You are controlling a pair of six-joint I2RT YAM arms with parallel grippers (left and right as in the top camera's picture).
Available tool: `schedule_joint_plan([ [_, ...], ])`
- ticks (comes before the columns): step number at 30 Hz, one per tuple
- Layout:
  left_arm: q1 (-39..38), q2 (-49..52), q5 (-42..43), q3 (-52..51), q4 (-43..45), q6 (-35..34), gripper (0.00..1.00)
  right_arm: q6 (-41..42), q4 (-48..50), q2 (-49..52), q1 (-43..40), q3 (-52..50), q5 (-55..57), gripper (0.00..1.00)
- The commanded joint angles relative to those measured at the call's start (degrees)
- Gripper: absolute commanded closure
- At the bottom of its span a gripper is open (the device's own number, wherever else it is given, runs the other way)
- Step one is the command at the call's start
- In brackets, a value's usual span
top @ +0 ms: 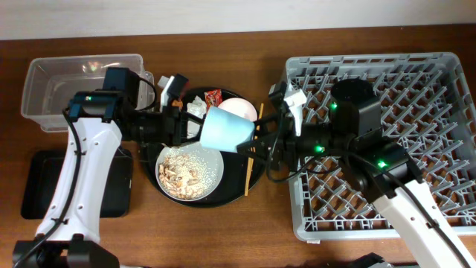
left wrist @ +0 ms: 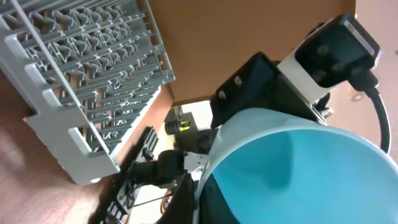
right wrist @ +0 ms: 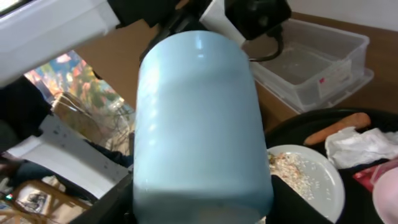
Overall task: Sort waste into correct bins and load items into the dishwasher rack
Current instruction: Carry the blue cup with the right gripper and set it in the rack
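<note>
The light-blue cup (top: 227,128) hangs on its side above the round black tray (top: 256,173), between my two grippers. My left gripper (top: 195,128) is shut on its rim; the left wrist view shows the cup's blue inside (left wrist: 298,168) with a finger (left wrist: 199,199) at the rim. My right gripper (top: 256,140) has a finger on each side of the cup's other end (right wrist: 199,124). The plate (top: 213,173) holds rice scraps (top: 182,175). On the tray are the white bowl (top: 239,109), red wrapper (top: 215,95), tissue (top: 195,108) and chopsticks (top: 251,167). The carrot stick (right wrist: 336,127) shows in the right wrist view.
The grey dishwasher rack (top: 416,82) fills the right side. The clear tub (top: 56,85) stands at the back left, and the shallow black tray (top: 44,190) lies in front of it under my left arm.
</note>
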Motion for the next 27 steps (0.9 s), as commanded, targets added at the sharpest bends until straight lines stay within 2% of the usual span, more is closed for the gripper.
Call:
schedule_joint_plan([
  [1,-1.2,0.1,-1.2,0.4,-0.2,1.2,0.39,-0.1,1.1,-0.2,0.8,0.9,-0.3,0.53],
  [2,-1.2,0.1,-2.3,0.4,-0.2,1.2,0.25,-0.1,1.0,-0.4,0.7,0.9,-0.1,0.57],
  [3,-1.2,0.1,-3.8,0.4,-0.2,1.2,0.17,-0.3,1.0,-0.9,0.2,0.9,0.3,0.58],
  [4,-1.2,0.1,-4.1,0.4,-0.3,1.2,0.16,-0.3,1.0,-1.5,-0.5,0.9,0.5,0.58],
  [6,-1.2,0.1,-4.1,0.4,-0.2,1.2,0.23,-0.3,1.0,-2.2,-0.9,0.9,0.5,0.58],
  [7,-1.2,0.1,-4.1,0.4,-0.2,1.2,0.23,-0.3,0.7,-2.3,-0.9,0.9,0.6,0.59],
  [10,-1.0,0.1,-5.2,0.4,-0.3,1.2,0.01,-0.3,-2.6,-3.2,-3.1,0.9,4.2,0.59],
  [15,2.2,0.1,-5.3,0.4,-1.9,1.2,0.01,-1.4,-11.7,-10.3,-13.0,0.9,7.6,0.59],
  [18,3.2,0.1,-5.7,0.4,-1.9,1.2,0.01,-1.6,-26.7,-16.3,-23.1,0.9,21.5,0.58],
  [21,3.2,0.1,-10.1,0.4,-1.7,1.2,0.01,-0.1,-42.8,-18.2,-32.0,0.9,38.2,0.59],
  [23,3.2,0.1,-12.5,0.4,-1.7,1.2,0.01,4.4,-49.2,-17.3,-36.7,0.9,47.2,0.59],
  [27,3.2,0.1,-14.2,0.4,-1.7,1.2,0.01,8.4,-53.8,-13.2,-44.4,0.9,59.7,0.58],
])
